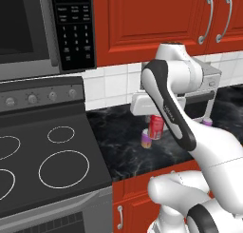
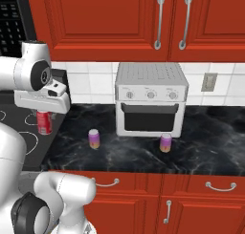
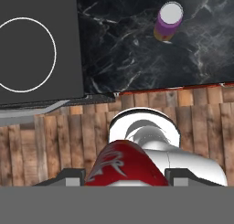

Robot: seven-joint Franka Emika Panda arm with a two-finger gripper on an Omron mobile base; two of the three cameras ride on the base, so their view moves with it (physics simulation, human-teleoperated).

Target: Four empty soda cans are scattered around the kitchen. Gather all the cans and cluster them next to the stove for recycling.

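A red soda can (image 3: pixel 123 166) sits between my gripper's (image 3: pixel 124 176) two fingertips, which are shut on it. From the base views the red can (image 1: pixel 155 126) (image 2: pixel 44 122) hangs under the hand, high over the floor in front of the black counter's front edge. The stove (image 1: pixel 52 156) has a black cooktop (image 3: pixel 36 45) with white burner rings. A purple-pink can (image 1: pixel 146 139) (image 2: pixel 94 139) (image 3: pixel 169 21) stands upright on the counter well away from the held one. A second purple-pink can (image 2: pixel 165 143) stands in front of the toaster oven.
A silver toaster oven (image 2: pixel 150 99) stands at the back of the counter (image 2: pixel 119 154) against the tiled wall. The black microwave (image 1: pixel 42 27) hangs above the stove. Red upper cabinets (image 2: pixel 143 23) run overhead; my arm (image 1: pixel 190 132) crosses the counter's front.
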